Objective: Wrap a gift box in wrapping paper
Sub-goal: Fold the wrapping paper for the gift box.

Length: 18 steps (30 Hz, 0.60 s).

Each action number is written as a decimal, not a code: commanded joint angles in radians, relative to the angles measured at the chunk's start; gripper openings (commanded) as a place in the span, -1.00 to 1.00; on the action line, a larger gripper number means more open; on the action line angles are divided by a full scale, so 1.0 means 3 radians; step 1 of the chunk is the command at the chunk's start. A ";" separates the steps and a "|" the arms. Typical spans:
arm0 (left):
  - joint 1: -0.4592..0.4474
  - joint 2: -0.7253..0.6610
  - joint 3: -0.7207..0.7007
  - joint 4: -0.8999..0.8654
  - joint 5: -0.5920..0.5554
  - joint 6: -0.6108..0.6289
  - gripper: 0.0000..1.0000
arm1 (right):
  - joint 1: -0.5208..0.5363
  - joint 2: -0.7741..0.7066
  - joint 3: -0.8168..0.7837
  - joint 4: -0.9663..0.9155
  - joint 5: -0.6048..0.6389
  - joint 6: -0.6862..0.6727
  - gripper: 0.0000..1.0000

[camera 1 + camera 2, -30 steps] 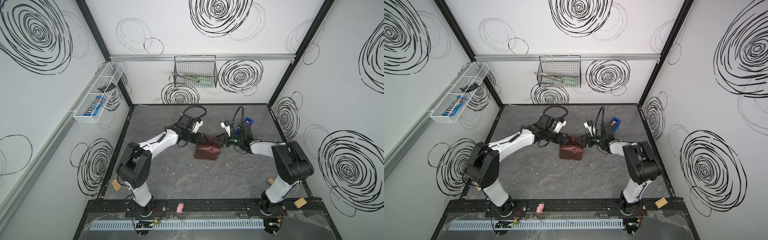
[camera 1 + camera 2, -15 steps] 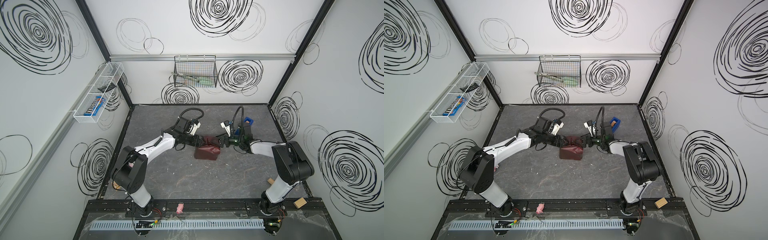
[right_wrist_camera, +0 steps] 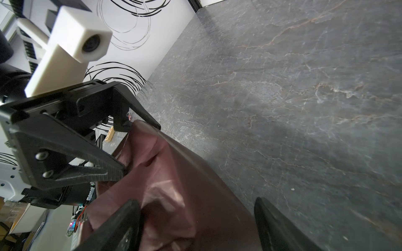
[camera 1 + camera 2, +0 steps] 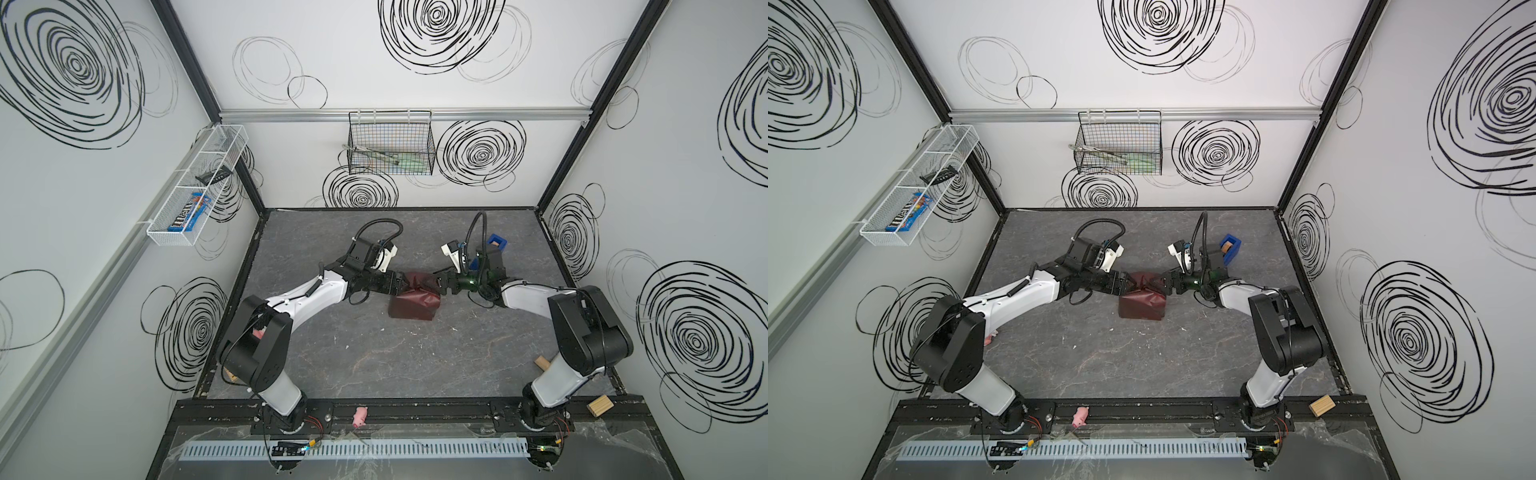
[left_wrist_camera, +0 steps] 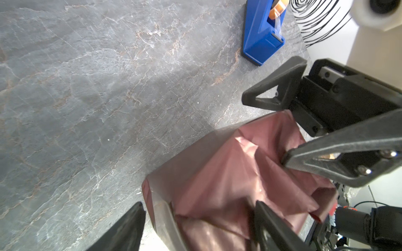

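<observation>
A robot lab cell: swirl-marked white walls [image 4: 374, 62], black frame posts [image 4: 587, 124], two arms [image 4: 307, 291] on a rail [image 4: 415, 411].

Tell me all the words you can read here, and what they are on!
"m&m's": on the flat blue candy box lying in the white wire wall shelf; small, only just readable.
Nothing else: the bright blue plastic tape dispenser and the creased maroon wrapping paper show no writing.
</observation>
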 commanded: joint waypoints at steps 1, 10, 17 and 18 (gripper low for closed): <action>0.0067 0.0069 -0.0243 -0.0398 -0.0421 0.0012 0.61 | 0.0010 -0.0069 0.0162 -0.0184 0.0026 0.0045 0.74; 0.0047 0.0033 -0.0410 -0.0327 -0.0444 -0.0024 0.61 | 0.0015 0.0104 0.0450 -0.0178 -0.0051 0.0174 0.75; 0.0043 0.0023 -0.0418 -0.0311 -0.0461 -0.0015 0.61 | 0.0110 0.0317 0.0611 -0.0301 -0.0146 0.0056 0.75; 0.0052 0.0027 -0.0420 -0.0308 -0.0460 -0.0019 0.61 | 0.0130 0.0307 0.0587 -0.0298 -0.0159 0.0036 0.75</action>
